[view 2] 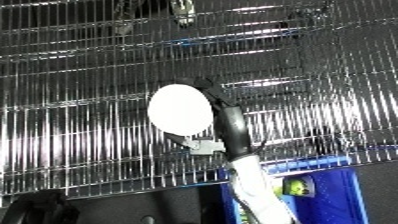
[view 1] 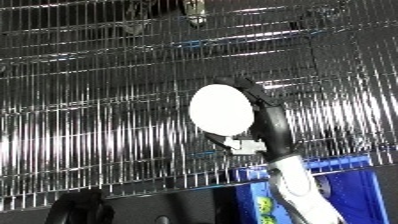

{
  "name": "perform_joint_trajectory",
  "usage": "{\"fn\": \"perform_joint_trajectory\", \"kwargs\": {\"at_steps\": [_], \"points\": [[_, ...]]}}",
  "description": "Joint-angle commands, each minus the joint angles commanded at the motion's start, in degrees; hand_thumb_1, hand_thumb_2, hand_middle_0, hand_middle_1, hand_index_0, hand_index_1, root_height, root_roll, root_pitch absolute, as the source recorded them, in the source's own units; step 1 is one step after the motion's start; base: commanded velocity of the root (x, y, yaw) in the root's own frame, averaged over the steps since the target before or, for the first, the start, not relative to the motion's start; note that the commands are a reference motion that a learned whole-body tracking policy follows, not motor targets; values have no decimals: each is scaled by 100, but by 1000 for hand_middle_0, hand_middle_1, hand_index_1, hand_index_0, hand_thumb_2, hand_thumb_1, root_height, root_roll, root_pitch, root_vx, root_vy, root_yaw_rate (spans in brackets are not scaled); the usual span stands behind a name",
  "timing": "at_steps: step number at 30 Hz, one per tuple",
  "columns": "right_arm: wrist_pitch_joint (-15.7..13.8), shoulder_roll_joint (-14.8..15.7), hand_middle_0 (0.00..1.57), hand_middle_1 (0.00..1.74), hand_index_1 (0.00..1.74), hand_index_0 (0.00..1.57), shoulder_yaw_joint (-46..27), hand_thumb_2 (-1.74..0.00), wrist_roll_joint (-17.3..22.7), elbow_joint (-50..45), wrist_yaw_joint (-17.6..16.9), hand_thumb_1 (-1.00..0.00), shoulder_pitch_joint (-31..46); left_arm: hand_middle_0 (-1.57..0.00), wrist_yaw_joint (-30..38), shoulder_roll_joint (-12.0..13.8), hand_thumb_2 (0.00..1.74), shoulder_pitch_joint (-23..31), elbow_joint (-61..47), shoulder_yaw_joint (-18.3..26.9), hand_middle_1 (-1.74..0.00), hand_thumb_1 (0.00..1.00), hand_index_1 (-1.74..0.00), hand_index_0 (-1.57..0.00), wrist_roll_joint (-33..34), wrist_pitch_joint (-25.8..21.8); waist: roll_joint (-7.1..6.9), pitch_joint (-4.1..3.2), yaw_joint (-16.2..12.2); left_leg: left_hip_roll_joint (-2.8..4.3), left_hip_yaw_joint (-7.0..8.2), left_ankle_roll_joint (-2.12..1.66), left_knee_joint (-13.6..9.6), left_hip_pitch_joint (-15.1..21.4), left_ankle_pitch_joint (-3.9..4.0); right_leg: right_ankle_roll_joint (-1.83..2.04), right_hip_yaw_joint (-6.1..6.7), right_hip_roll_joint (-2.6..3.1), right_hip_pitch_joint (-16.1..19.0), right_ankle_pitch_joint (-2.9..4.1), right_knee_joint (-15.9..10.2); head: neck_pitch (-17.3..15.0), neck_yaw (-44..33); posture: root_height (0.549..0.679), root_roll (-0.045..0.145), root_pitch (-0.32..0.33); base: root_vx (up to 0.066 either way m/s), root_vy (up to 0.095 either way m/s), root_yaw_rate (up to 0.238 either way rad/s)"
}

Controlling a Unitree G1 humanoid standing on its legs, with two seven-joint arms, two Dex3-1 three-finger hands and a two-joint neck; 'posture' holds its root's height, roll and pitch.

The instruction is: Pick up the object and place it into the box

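Right hand [view 1: 266,117] curled around white oval object [view 1: 220,109], held above wire shelf [view 1: 89,125]. Bring it down over blue bin [view 1: 355,175], release once inside.

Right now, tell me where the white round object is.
The white round object is held up in the right hand, centre-right in the left eye view, in front of the wire shelving and above the blue bin at lower right.

obstacle: wire shelf grid [view 1: 98,125] spans the whole view behind right hand [view 1: 266,120] | hand's load: white oval object [view 1: 221,110] raised before grid | free room: blue bin [view 1: 351,192], open top, lower right
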Motion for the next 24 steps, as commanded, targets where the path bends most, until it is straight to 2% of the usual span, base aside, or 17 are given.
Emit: {"fn": "perform_joint_trajectory", "kwargs": {"at_steps": [1,9,14,19,24], "points": [[8,2,1256,1392,1392,1256,-4,-1392,-13,-7,-17,-800,14,-1570,0,-1,1740,0,1,6,-1740,1000,-1740,-1570,6,1,-5,0,-7,4,1,0,-8,12,0,0,2,5,10,4,-10,12,13,603,53,208,-2,-24,-35],[-53,-12,1256,1392,1392,1256,-120,-1392,-183,-286,-203,-800,288,-1570,-20,23,1740,110,-44,118,-1740,1000,-1740,-1570,84,-31,-63,0,-112,50,7,-10,-166,211,22,-12,36,62,202,25,-154,200,-55,607,52,197,-8,-30,-63],[-145,-64,1256,1392,1392,1256,-335,-1392,-390,-816,-379,-800,703,-1570,-54,102,1740,268,-92,261,-1740,1000,-1740,-1570,160,-106,-113,0,-229,83,26,-14,-259,365,24,3,79,78,332,45,-242,309,-147,611,52,189,-31,-35,-112],[-354,-32,1256,1392,1392,1256,-565,-1392,-513,-1357,-515,-800,1379,-1570,-58,168,1740,493,-175,482,-1740,1000,-1740,-1570,226,-169,-188,0,-419,147,55,-11,-265,554,-38,20,155,116,502,69,-318,301,-175,613,53,168,-32,-16,-226],[-608,-77,1256,1392,1392,1256,-867,-1392,-625,-1674,-589,-800,1984,-1570,-193,241,1740,671,-290,698,-1740,1000,-1740,-1570,287,-141,-232,0,-613,208,125,-6,-300,804,-106,50,271,142,735,132,-489,205,77,619,54,145,-33,-14,-244]]}}
